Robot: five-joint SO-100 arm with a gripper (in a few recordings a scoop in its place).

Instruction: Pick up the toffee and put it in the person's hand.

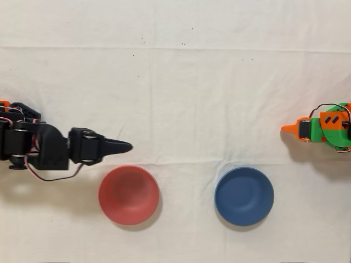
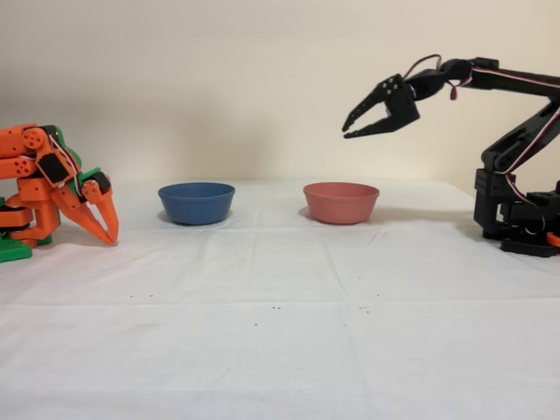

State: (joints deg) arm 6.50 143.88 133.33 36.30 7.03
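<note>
the table [image 1: 181,87], under a white cloth, is taking up nearly all of the overhead view, and no toffee and no person's hand are appearing anywhere on it, so the candy's place cannot be told. the black arm [image 2: 516,131] is standing at the right of the fixed view, reaching out high above the cloth. an idle orange arm [image 2: 52,188] is sitting at the left edge there. the red bowl [image 1: 129,194] is lying lower left of centre in the overhead view, the blue bowl [image 1: 244,196] lower right of centre, well apart. the gripper [image 2: 348,124] is hanging above and just beside the red bowl, its fingers [image 2: 372,101] shut and holding nothing. judgement: the step in hand is locating the toffee; a sound approach is opening the fingers and descending only once the candy is confirmed, possibly inside a bowl.
</note>
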